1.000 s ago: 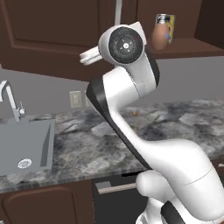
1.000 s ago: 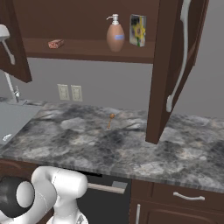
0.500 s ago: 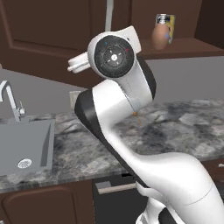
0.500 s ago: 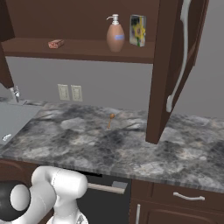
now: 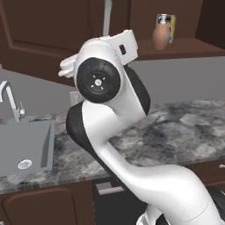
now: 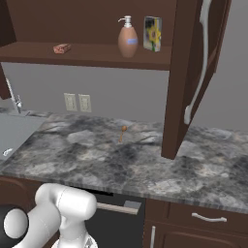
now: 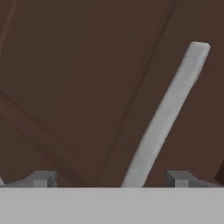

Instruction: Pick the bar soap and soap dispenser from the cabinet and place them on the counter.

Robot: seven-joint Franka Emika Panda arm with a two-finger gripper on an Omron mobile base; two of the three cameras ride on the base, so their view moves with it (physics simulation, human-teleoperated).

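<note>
My gripper [image 7: 109,179] stood spread wide and empty before the cabinet [image 7: 78,87] door's silver handle [image 7: 168,118], while the bar soap [image 6: 61,48] and soap dispenser [image 6: 127,39] sat on its shelf [image 6: 92,53].

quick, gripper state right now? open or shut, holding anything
Gripper: open, jaws wide apart, holding nothing; the cabinet door's silver handle runs between the fingertips.

The rendered scene is lit evenly and rather dimly, and no glare is seen. Soft blur is noted throughout, strongest in the hand view.
</note>
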